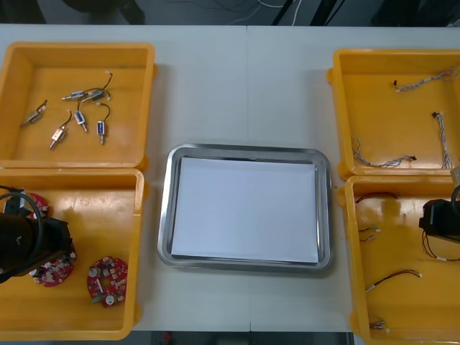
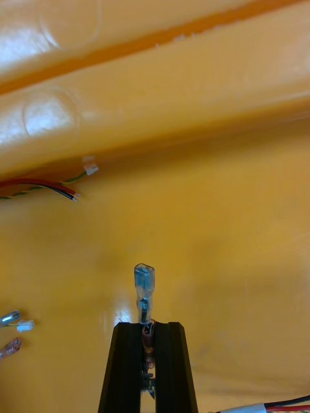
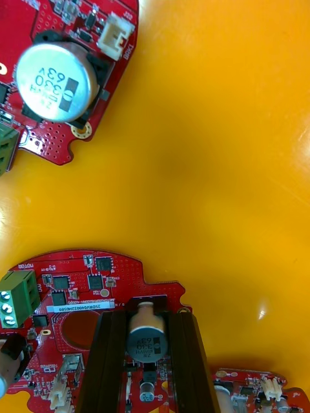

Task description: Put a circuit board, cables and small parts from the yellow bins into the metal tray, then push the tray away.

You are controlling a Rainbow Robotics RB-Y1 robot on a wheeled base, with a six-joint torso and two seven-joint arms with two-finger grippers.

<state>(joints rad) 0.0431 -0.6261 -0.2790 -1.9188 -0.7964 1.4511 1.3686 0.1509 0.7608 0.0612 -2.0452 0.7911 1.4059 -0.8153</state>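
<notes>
Circuit board in lower-left yellow bin: left pincer clamped on its capacitor, fingers apart by the can's width. Right pincer almost fully closed on a cable in lower-right bin. Upper-left bin holds small metal parts, upper-right bin twisted cables. Metal tray centre of surface, white inside

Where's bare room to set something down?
Bare: the shiny metal tray's white inside and the light table beyond it. Crowded: near-left yellow bin, left gripper clamping a round red circuit board; near-right yellow bin, right gripper pinching a blue-tipped cable.
</notes>
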